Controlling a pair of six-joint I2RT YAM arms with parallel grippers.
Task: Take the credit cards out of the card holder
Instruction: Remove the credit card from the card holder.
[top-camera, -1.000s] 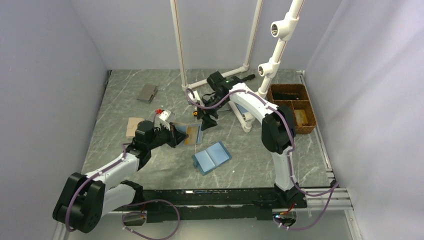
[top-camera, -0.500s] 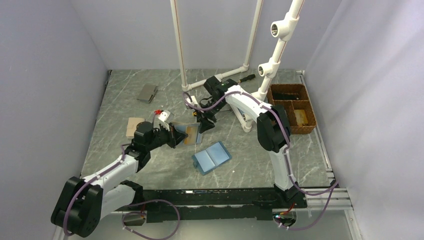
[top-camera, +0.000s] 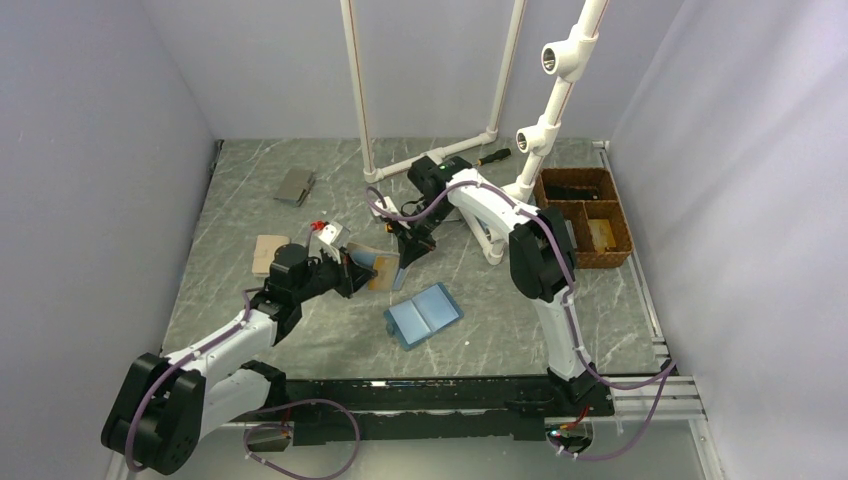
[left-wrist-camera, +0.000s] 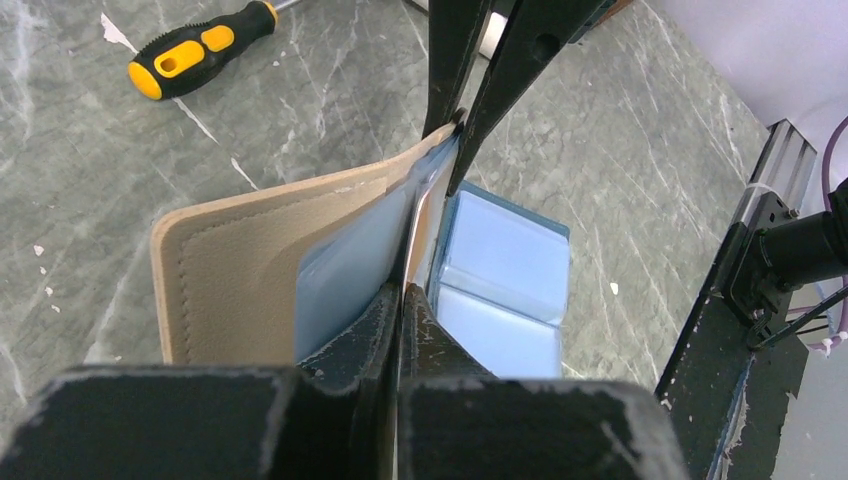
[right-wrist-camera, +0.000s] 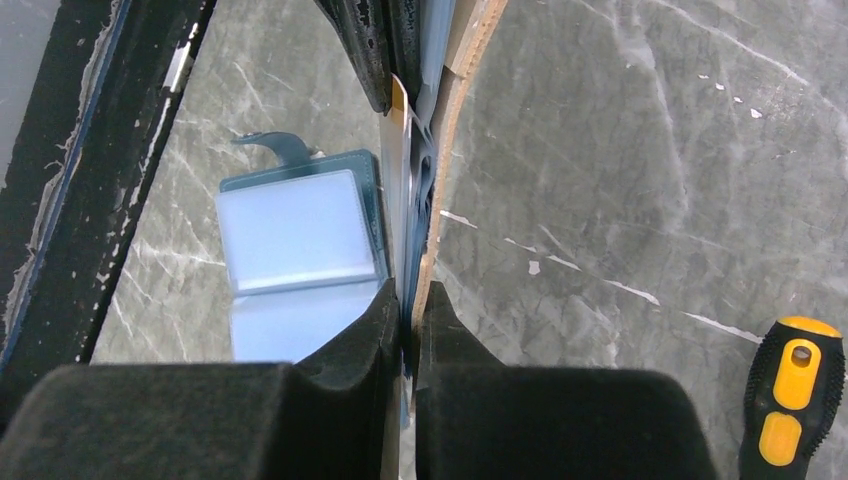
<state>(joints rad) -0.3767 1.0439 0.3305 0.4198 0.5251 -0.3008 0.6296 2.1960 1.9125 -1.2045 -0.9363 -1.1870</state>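
The card holder (top-camera: 380, 268), tan outside with blue-grey panels inside, is held partly unfolded above the table between both grippers. My left gripper (left-wrist-camera: 404, 292) is shut on its near side, pinching a blue-grey panel (left-wrist-camera: 345, 270). My right gripper (right-wrist-camera: 415, 298) comes from the far side and is shut on the opposite edge, tan cover and blue panels between its fingers (left-wrist-camera: 455, 60). In the top view the left gripper (top-camera: 347, 272) and right gripper (top-camera: 405, 250) face each other across the holder. A gold-yellow credit card shows its broad face between the panels.
An all light-blue bifold (top-camera: 423, 314) lies open just below the holder. A yellow-and-black screwdriver (left-wrist-camera: 200, 48) lies beyond it. A grey folded wallet (top-camera: 295, 185), a tan piece (top-camera: 268, 252), a white PVC frame (top-camera: 490, 245) and a wicker basket (top-camera: 590, 215) stand around.
My right gripper came down onto the holder's far edge and shut on it. The left gripper kept its grip, and the holder tilted up slightly.
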